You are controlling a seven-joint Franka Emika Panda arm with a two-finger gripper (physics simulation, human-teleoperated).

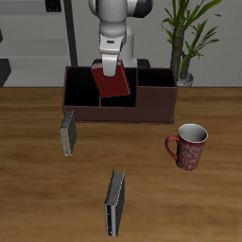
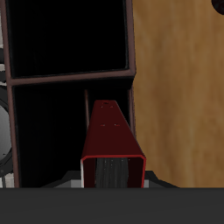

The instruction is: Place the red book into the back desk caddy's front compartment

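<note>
Grey-black book (image 1: 114, 202) frontmost; red book (image 1: 112, 82) above back desk caddy (image 1: 156, 106).

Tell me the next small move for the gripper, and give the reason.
Probably lower straight down a little. The gripper holds the red book above the back desk caddy, tilted, its lower end over the middle cells. The wrist view shows the book pointing into a dark cell, its end not yet resting on anything.

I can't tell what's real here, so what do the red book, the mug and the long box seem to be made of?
The red book looks like a hardback with a smooth, matte, dark-red cover; the wrist view shows grey page edges. The mug looks like glazed ceramic, red with pale speckled patterning, though that is only a guess. The long box has flat maroon-brown walls and a black inside, perhaps painted wood or plastic. The table shows wood grain.
</note>
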